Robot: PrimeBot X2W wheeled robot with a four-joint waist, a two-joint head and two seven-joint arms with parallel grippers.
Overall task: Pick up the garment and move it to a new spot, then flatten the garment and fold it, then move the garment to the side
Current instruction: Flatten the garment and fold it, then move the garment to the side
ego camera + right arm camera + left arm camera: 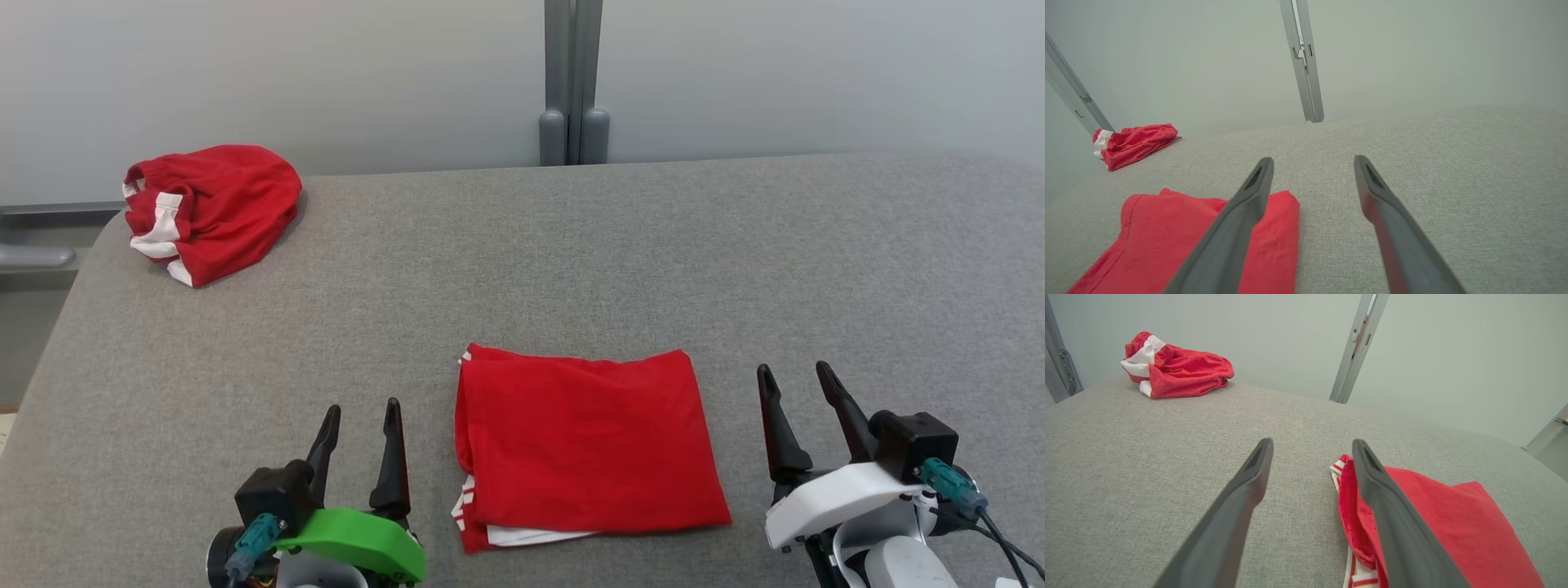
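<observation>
**Head view: folded and waiting for the move aside**

Looking down on the red garment [584,445], lying folded into a neat rectangle near the front of the grey bench [571,261], between the two pincers and touching neither. Holding the left pincer [363,406] just beside the garment's left edge, fingers spread wide and gripping nothing. Holding the right pincer [793,369] a little further off on the other side, likewise wide open and empty. Leaving a second, crumpled red garment [212,212] at the far left corner, well apart.

Judging by the tidy fold, probably facing only the last step: shifting the garment to the side. Risking an undone fold there, either by pinching just the top layer and peeling it open, or by lifting from one edge alone and letting the lower layers sag and slide apart. Noting a weak spot at the near left corner, with white-striped trim poking out from under the fold and loose layers likely slipping first. Dragging instead of lifting, probably bunching the cloth against the coarse bench fabric. Reaching too far left, possibly mistaking the crumpled garment for the folded one.
</observation>
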